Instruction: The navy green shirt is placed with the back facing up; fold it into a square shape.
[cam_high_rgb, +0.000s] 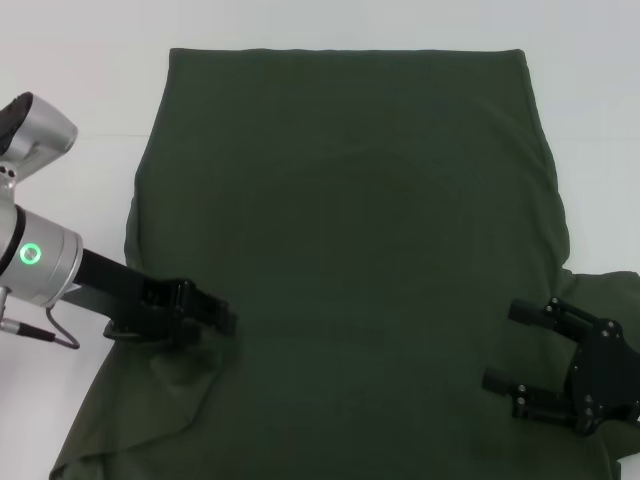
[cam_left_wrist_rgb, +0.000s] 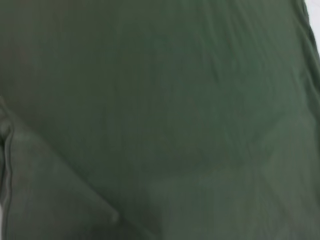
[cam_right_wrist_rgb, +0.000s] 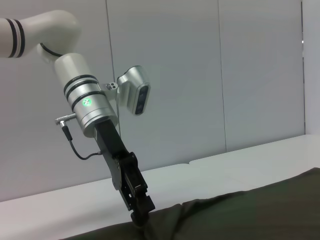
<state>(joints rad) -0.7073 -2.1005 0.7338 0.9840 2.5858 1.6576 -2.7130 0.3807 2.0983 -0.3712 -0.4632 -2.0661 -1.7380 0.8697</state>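
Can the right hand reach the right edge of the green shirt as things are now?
Probably yes. The right hand is open and hovers above the green shirt close to its right edge, with nothing between them. The left hand works at the opposite side, out of the way.

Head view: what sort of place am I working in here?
Probably a lab or test bench: a plain white table bearing only the navy green shirt, with bare pale wall panels behind. The left gripper is opening over the shirt; the right gripper hovers open over it.
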